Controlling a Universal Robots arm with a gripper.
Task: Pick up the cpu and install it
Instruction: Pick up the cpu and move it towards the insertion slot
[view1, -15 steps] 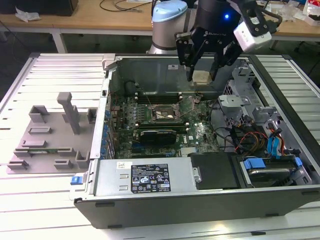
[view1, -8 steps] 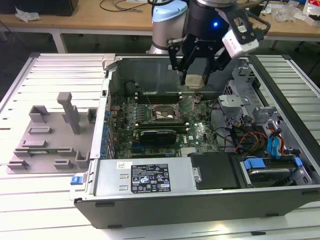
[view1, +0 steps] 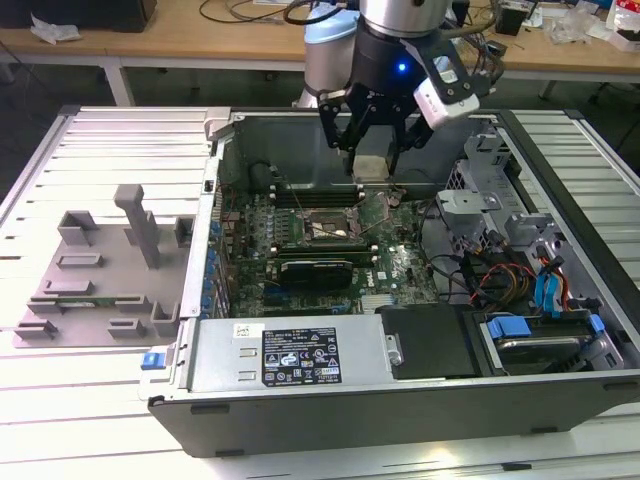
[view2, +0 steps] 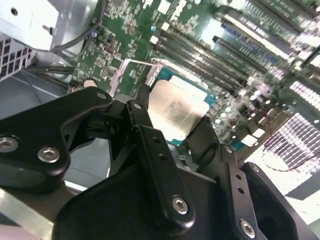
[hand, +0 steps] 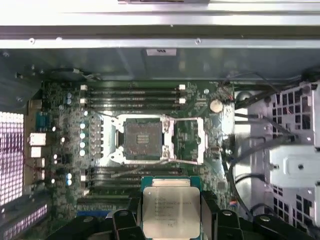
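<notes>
The cpu (hand: 171, 211) is silvery with a teal rim, the end effector (view1: 372, 152) black, the motherboard (hand: 56, 100) green.

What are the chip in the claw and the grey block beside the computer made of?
The cpu, held in the gripper, looks metal on top: a silvery, brushed plate with a faint glint. It sits on a green rim that is probably circuit board. The block looks like matte grey plastic, judging by its uniform colour, lack of shine, and moulded slots and posts.
</notes>
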